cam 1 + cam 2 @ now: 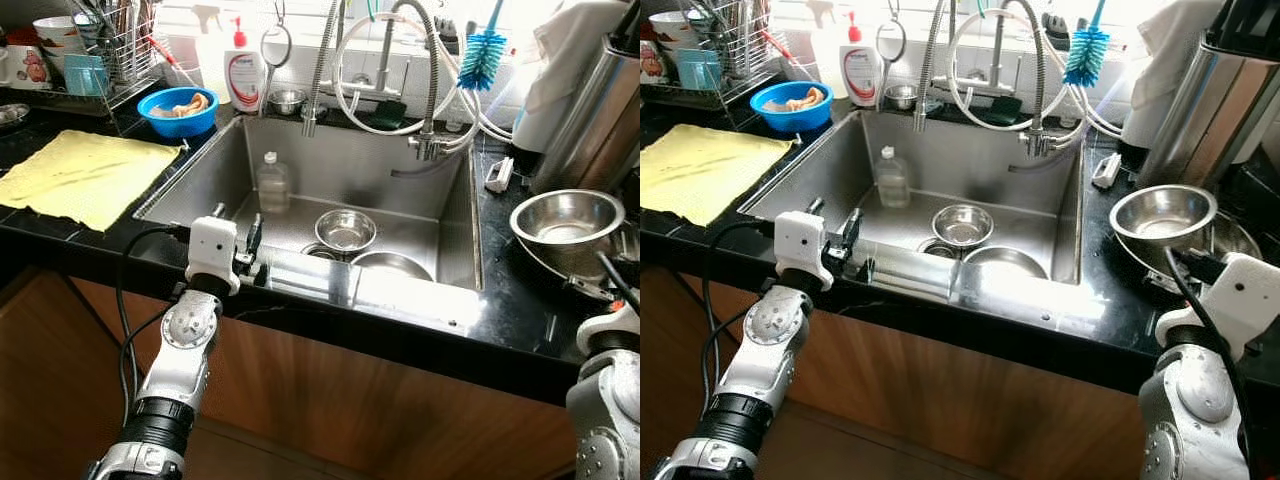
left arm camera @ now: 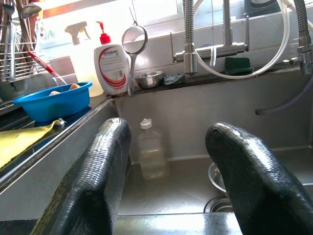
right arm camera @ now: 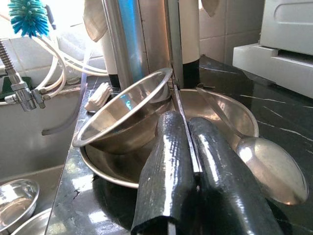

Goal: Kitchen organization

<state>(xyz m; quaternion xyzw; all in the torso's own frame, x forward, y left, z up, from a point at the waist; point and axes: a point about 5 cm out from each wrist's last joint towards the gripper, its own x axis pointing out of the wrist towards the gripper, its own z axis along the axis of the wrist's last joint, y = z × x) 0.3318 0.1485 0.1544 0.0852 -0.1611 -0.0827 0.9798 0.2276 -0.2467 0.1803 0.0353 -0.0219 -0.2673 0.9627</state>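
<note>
Right now I am standing before the steel sink [image 1: 455, 250], and everything I tell is placed by it. My left gripper [image 1: 250, 250] is hovering over the sink's near rim at its left end, fingers [image 2: 93, 181] spread wide and holding nothing, pointing across the basin at a clear plastic bottle [image 1: 272, 183] that is standing upright against the back wall. A small steel bowl [image 1: 345, 230] is sitting on the sink floor near the drain. On the black counter just right of the sink, my right gripper [image 3: 188, 161] is pinching its fingers tight on a thin piece of metal beside a tilted steel bowl [image 1: 1162, 214], which is leaning in a wider steel dish [image 3: 230, 112]. A large spoon [image 3: 271, 169] is lying in that dish. Left of the sink, a yellow cloth [image 1: 85, 175] is lying flat, with a blue bowl [image 1: 177, 110] behind it.
</note>
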